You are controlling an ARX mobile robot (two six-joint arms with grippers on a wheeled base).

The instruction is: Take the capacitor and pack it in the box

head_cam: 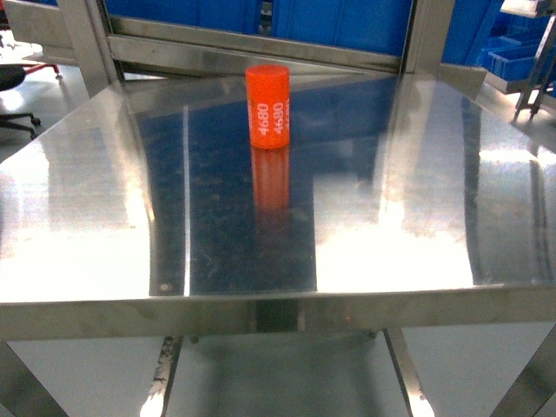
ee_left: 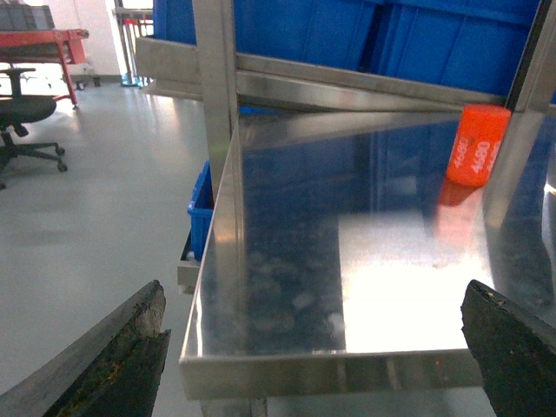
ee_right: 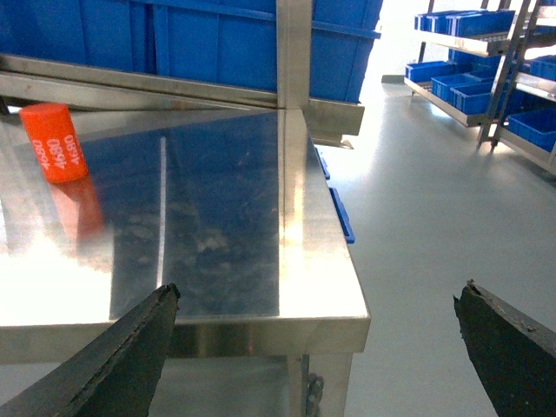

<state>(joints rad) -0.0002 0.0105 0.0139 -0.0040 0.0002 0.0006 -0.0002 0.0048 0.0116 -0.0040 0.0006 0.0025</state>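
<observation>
Standing upright on steel bench (head_cam: pixel 417 217), far side: capacitor (head_cam: pixel 268 106). Left tool (ee_left: pixel 317 347) and right tool (ee_right: pixel 317 343) both spread apart, holding nothing.

A shiny steel surface (head_cam: pixel 417 182) is seen in all three views, and strong light and blue colour are reflected on its top. Behind it, large blue bins (head_cam: pixel 261 22) are carried on a steel shelf rail (head_cam: pixel 261 54), between upright steel posts (head_cam: pixel 430 35). In the left wrist view, a black office chair (ee_left: pixel 22 117) is placed on the grey floor (ee_left: pixel 95 217), and a red table (ee_left: pixel 39 42) is seen further behind. A blue bin (ee_left: pixel 201 213) is partly visible under the edge of the surface. In the right wrist view, metal racks (ee_right: pixel 512 69) with small blue bins (ee_right: pixel 452 22) are standing at the far right.
</observation>
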